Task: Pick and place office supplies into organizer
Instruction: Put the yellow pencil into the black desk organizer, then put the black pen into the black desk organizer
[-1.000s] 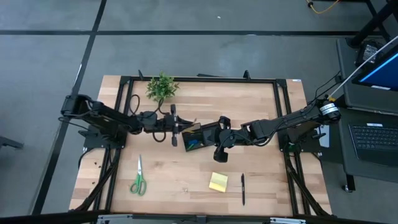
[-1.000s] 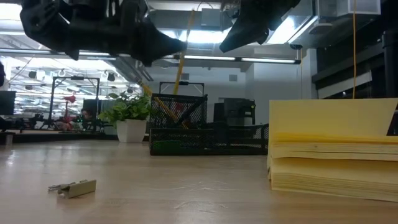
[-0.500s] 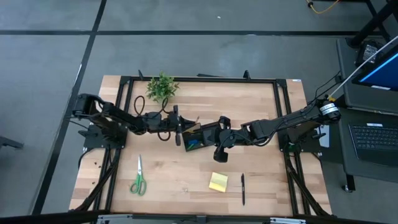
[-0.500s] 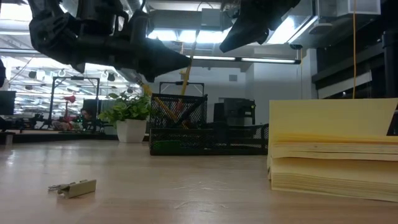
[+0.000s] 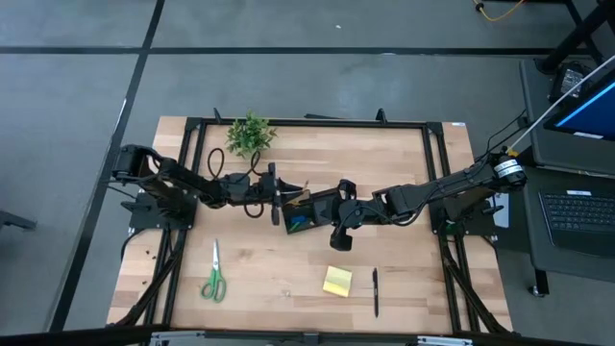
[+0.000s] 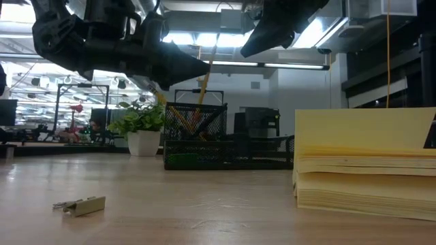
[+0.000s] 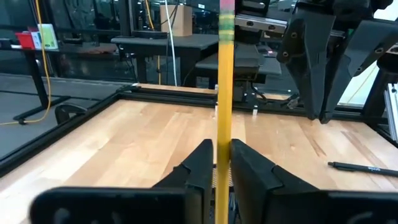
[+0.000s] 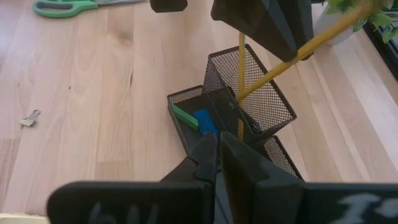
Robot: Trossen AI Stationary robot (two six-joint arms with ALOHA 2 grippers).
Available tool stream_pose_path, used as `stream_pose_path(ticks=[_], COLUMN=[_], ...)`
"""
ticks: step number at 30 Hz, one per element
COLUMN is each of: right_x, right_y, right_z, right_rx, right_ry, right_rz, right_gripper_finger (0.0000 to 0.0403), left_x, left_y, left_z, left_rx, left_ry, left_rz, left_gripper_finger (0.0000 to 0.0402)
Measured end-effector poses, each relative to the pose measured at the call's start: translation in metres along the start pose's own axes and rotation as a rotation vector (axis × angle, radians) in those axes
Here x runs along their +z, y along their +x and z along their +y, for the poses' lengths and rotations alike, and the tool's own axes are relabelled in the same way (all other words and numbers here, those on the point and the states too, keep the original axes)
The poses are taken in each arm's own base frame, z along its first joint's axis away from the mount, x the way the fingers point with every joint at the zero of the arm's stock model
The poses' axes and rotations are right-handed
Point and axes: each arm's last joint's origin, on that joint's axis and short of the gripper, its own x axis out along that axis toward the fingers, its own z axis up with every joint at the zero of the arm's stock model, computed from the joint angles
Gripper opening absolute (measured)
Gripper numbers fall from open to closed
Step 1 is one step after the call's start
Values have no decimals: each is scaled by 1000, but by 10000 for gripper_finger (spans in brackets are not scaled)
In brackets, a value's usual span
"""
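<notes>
item: thin yellow wooden pencil, upright between the left gripper jaws grasping it, poised over the black mesh organizer tall cup for dropping; right gripper jaws clenched, empty, beside.

The mesh organizer sits at frame centre, two pencils in its tall section, blue block and green piece in a low compartment; scissors upper left.

My black left gripper pinches a yellow pencil banded green and pink near its top. Below my right gripper, the black mesh organizer holds a green piece beside a blue block; green-handled scissors lie on pale wood
</notes>
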Motion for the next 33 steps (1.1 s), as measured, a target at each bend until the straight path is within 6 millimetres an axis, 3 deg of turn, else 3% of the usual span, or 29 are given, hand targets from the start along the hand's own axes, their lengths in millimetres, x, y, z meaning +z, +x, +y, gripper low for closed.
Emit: stream_pose_path(ticks=[9, 16, 21, 27, 33], right_x=[0, 0, 0, 0, 0], right_y=[0, 0, 0, 0, 0], right_z=[0, 0, 0, 0, 0], right_rx=[0, 0, 0, 0, 0], right_ry=[0, 0, 0, 0, -19], right_rz=[0, 0, 0, 0, 1], right_gripper_finger=[25, 25, 25, 25, 25], left_x=[0, 6, 16, 27, 26], left_y=[0, 0, -4, -15, -34], left_z=[0, -1, -5, -23, -48], left_rx=[2, -12, -119, -228, -163], left_ry=[-8, -15, 15, 53, 189], left_rz=[0, -57, -108, -89, 63], left_gripper_finger=[89, 89, 89, 87, 90])
